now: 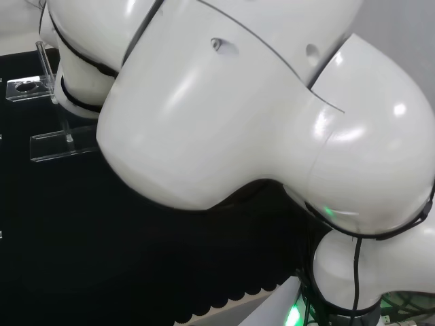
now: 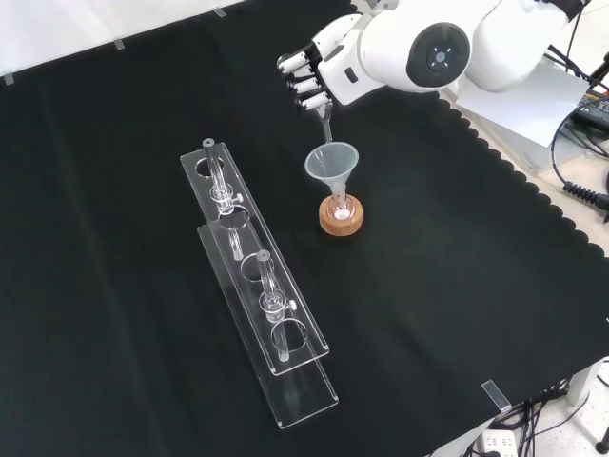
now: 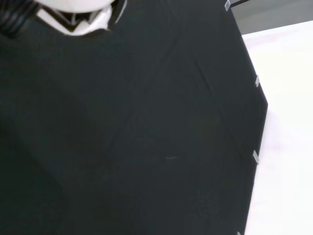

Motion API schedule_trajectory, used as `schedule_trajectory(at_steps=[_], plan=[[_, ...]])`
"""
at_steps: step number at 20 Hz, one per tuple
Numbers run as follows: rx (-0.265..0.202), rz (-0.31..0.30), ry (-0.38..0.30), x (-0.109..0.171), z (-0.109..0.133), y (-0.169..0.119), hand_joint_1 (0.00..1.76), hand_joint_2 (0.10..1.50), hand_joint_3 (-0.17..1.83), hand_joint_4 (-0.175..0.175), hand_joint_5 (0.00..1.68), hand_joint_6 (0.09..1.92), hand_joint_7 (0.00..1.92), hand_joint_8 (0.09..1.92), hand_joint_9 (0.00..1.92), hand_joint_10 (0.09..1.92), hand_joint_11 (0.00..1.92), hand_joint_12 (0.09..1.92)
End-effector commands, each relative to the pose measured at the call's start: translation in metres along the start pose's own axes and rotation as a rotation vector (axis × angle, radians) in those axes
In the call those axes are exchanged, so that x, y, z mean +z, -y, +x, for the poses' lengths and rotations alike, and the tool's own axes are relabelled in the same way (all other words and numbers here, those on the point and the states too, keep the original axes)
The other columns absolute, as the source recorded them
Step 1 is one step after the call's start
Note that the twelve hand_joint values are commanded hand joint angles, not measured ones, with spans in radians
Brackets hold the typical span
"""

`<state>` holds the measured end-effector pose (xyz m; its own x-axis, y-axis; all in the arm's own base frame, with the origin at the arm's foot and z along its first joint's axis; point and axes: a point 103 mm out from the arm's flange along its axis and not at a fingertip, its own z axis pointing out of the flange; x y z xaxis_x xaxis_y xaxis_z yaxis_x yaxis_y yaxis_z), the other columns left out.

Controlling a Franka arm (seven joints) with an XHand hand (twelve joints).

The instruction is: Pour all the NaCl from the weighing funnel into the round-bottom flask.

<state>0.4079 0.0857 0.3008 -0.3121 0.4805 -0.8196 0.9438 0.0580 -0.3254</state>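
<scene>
In the front view the hand (image 2: pixel 312 74) hangs above and just behind a small round-bottom flask (image 2: pixel 341 204) that sits on a cork ring (image 2: pixel 342 223). A clear plastic funnel (image 2: pixel 330 164) stands in the flask's neck. The hand's fingers are curled round a slim clear weighing funnel (image 2: pixel 324 122), which is tilted so that its tip points down into the plastic funnel's mouth. A little white powder lies in the flask's bottom. In the wrist view a blurred white part of the hand (image 3: pixel 73 14) shows over black cloth.
A long clear acrylic rack (image 2: pixel 255 286) with holes and a few small glass pieces lies left of the flask in the front view; its parts (image 1: pixel 61 144) also show at the head view's left. The arm's white links (image 1: pixel 258 109) cover most of the head view. The cloth's scalloped edge (image 2: pixel 533 190) runs at the right.
</scene>
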Motion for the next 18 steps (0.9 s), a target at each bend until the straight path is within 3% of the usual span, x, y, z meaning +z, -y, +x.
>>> schedule_trajectory(at_steps=[1,10,18], plan=[[0.004,0.009,0.032,-0.0045,0.0016,-0.0016,1.11,0.59,0.87,0.175,1.19,0.93,0.98,0.63,1.18,0.34,0.79,1.08],[-0.004,0.002,0.068,-0.0054,0.0028,-0.0031,1.11,0.59,0.87,0.175,1.19,0.93,0.98,0.63,1.18,0.34,0.80,1.07],[-0.008,0.014,0.150,-0.0123,0.0068,-0.0066,1.11,0.59,0.87,0.175,1.19,0.93,0.98,0.63,1.18,0.34,0.80,1.07]])
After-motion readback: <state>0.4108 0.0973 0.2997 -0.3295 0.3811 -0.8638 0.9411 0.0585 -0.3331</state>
